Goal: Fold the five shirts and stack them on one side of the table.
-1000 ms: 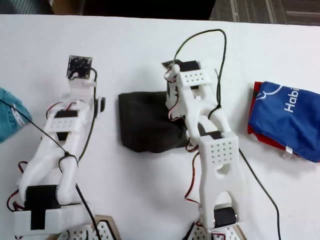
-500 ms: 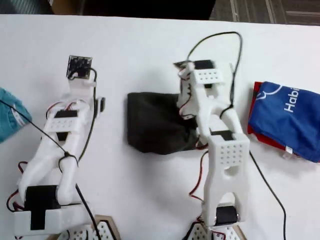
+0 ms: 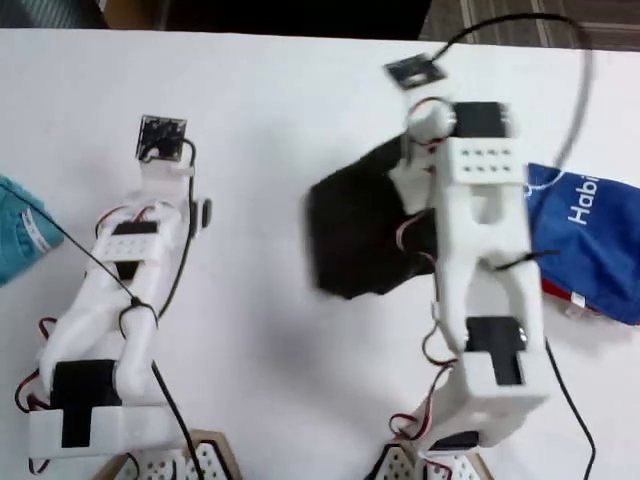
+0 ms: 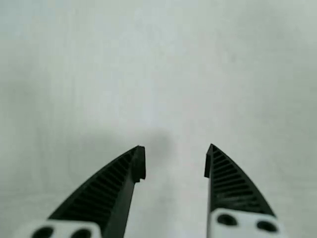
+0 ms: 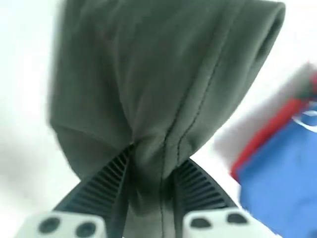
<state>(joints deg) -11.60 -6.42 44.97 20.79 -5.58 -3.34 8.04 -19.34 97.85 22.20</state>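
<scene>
Dark shirt (image 3: 350, 240), half-hidden, apparently hanging, pinched in right jaws, left jaws apart

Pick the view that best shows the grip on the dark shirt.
Right wrist view: the right gripper pinches the dark shirt up close. High view: the right arm covers that grip. Left wrist view: table.

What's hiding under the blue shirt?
A red shirt lies under the blue shirt; just its edge sticks out. The blue shirt covers the rest, so anything else folded beneath cannot be seen.
</scene>
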